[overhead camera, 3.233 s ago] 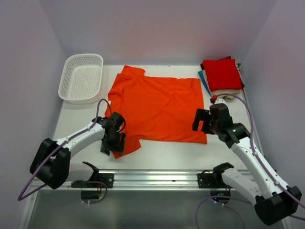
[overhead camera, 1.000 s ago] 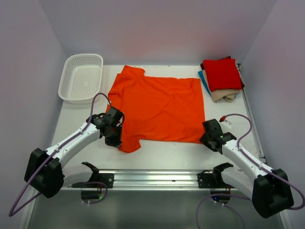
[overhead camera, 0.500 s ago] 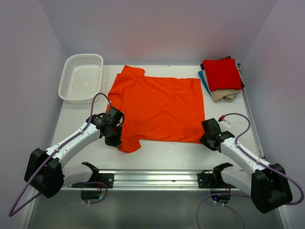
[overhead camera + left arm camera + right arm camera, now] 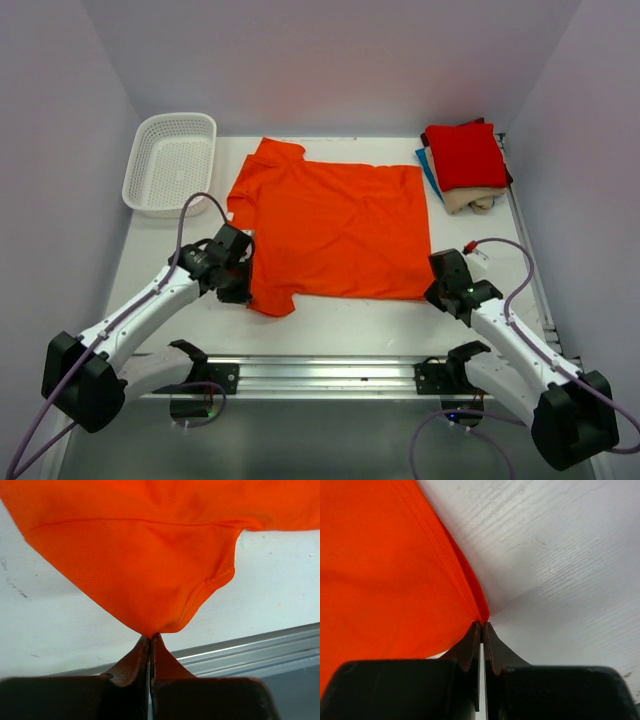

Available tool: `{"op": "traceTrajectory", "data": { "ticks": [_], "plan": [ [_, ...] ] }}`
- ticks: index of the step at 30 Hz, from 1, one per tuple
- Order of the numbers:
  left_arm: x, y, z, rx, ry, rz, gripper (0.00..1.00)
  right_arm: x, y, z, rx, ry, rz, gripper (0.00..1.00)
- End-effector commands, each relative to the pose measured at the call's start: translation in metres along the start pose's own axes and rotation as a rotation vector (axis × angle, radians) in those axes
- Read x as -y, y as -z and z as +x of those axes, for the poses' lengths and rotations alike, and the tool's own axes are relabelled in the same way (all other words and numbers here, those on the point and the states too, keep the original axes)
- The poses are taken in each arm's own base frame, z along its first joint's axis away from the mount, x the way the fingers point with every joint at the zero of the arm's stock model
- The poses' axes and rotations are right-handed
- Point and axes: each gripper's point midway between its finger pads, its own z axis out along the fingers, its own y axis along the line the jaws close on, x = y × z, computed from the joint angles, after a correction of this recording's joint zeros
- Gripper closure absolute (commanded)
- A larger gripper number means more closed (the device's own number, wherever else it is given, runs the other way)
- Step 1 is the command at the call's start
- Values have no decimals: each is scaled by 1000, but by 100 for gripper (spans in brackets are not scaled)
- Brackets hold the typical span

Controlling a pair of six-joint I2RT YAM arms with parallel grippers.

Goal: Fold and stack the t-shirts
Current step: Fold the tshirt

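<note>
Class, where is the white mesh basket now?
Top view: the white plastic mesh basket sits at the far left corner of the table, beside the spread bright orange t-shirt.

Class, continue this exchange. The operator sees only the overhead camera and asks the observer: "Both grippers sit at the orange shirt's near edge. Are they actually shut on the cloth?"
Observer: In the left wrist camera, the left gripper is shut on the very tip of a sleeve of the orange shirt.
Operator: And the right side?
Observer: In the right wrist camera, the right gripper is shut too, with the stitched hem corner pinched at its tips.
Operator: Is there much cloth in either?
Observer: No, only a sliver shows between the jaws in each.
</note>
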Motion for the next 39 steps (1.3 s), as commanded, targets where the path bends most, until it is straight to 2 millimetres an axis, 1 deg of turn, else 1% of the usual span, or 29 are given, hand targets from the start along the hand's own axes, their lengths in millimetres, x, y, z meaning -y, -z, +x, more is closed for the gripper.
{"op": "traceTrajectory", "data": {
  "ticks": [1, 2, 4, 5, 8, 9, 10, 12, 13, 15, 16, 19, 23, 28, 31, 35, 36, 38, 39],
  "plan": [
    [5, 18, -29, 165, 37, 7, 100, 1, 22, -18, 51, 8, -13, 100],
    [3, 19, -32, 190, 58, 0, 100, -2, 29, -28, 87, -4, -33, 100],
    [0, 26, -46, 283, 80, -12, 100, -2, 35, -36, 113, 2, -35, 100],
    [-3, 27, -49, 306, 92, -21, 100, -4, 38, -42, 133, 4, -37, 100],
    [-9, 29, -61, 363, 105, -61, 100, -11, 39, -52, 156, 16, -39, 100],
    [-11, 27, -64, 374, 109, -73, 100, -12, 34, -50, 141, 41, -21, 100],
    [-14, 24, -66, 371, 112, -98, 100, -18, 31, -54, 154, 40, -29, 100],
    [-16, 22, -70, 367, 115, -121, 100, -19, 20, -55, 149, 73, 10, 100],
    [-22, 18, -73, 368, 123, -162, 100, -21, 16, -56, 150, 77, 18, 100],
    [-24, 16, -79, 380, 132, -183, 100, -26, 12, -60, 150, 93, 34, 100],
    [-24, 16, -85, 397, 137, -184, 100, -26, 5, -59, 141, 106, 56, 100],
    [-23, 20, -101, 448, 152, -183, 100, -29, -1, -63, 152, 121, 77, 100],
    [-26, 28, -121, 496, 151, -195, 100, -38, 0, -76, 181, 125, 67, 100],
    [-26, 32, -141, 520, 151, -188, 100, -48, 1, -89, 205, 136, 62, 100],
    [-31, 25, -149, 512, 150, -192, 100, -56, -4, -97, 211, 143, 66, 100],
    [-45, 16, -163, 505, 167, -211, 100, -65, -13, -108, 214, 151, 80, 100],
    [-47, 11, -166, 495, 170, -213, 100, -65, -18, -107, 201, 160, 95, 100],
    [-49, 11, -174, 502, 171, -209, 100, -71, -21, -113, 208, 159, 93, 100],
    [-49, 7, -178, 505, 169, -211, 100, -70, -27, -112, 197, 163, 108, 100]
  ]
}}
